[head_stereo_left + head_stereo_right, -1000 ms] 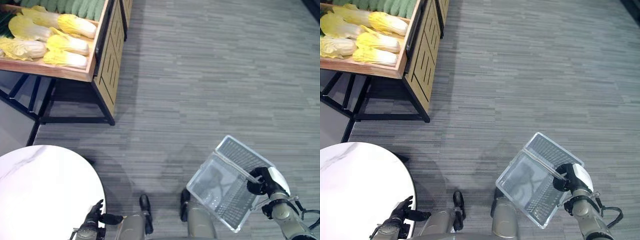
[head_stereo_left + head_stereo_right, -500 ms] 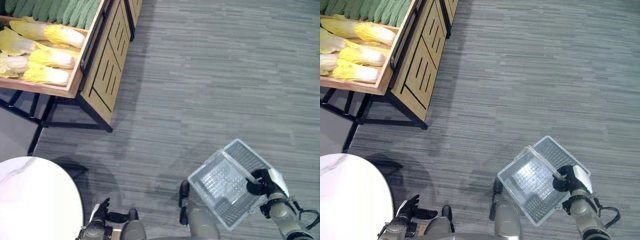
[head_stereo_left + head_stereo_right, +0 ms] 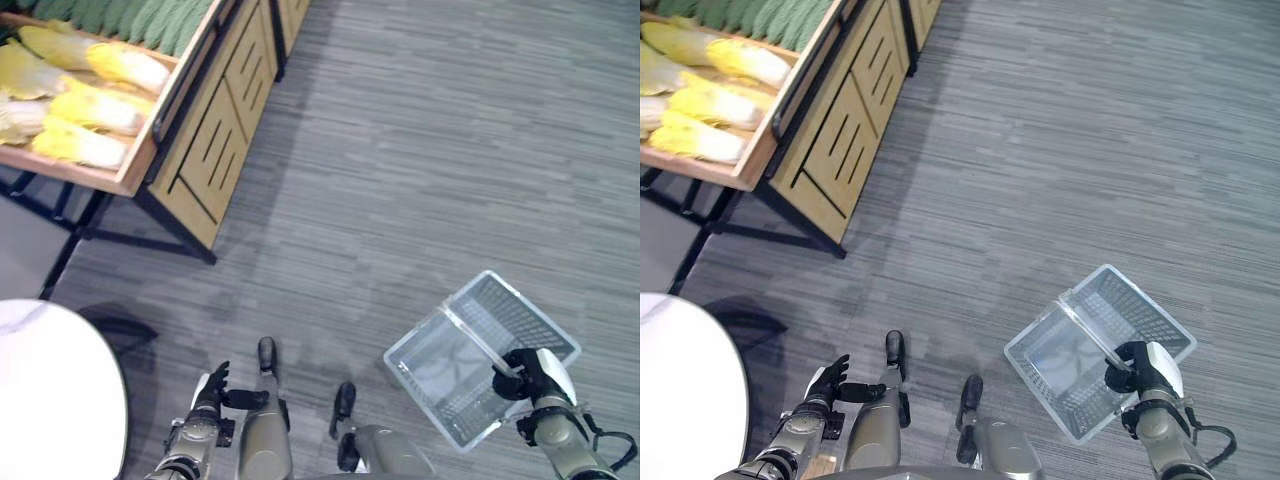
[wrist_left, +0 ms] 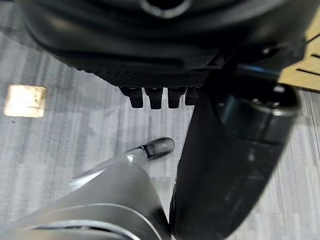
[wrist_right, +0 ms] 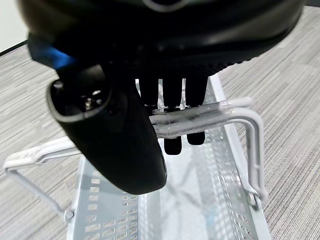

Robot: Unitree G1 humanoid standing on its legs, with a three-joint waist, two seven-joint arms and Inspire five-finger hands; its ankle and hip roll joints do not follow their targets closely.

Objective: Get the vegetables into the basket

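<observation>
- At the upper left of the left eye view, a wooden display stand (image 3: 190, 150) carries yellow cabbages (image 3: 90, 110) with green vegetables (image 3: 150, 18) behind them. At the lower right, the right robot hand (image 3: 530, 375) carries a clear plastic basket (image 3: 450, 375) by its handle above the grey floor (image 3: 430, 150). The left robot hand (image 3: 208, 400) hangs low at the bottom left with its fingers loosely spread, holding nothing. A white round counter (image 3: 50, 390) fills the lower left corner.
- Right eye view: same layout; the basket looks empty, and it is well apart from the stand.
- Left wrist view: the left robot hand's fingers (image 4: 150, 97) stick out straight over the floor with nothing between them and the thumb.
- Right wrist view: the right robot hand's fingers (image 5: 172, 87) are curled round the basket's wire handle (image 5: 210, 112), and the basket hangs below with nothing in it.
- Progress, as I judge it: the basket is in hand, but no vegetable has been picked. Reaching the stand, taking vegetables with the free left robot hand and dropping them in all remain.
</observation>
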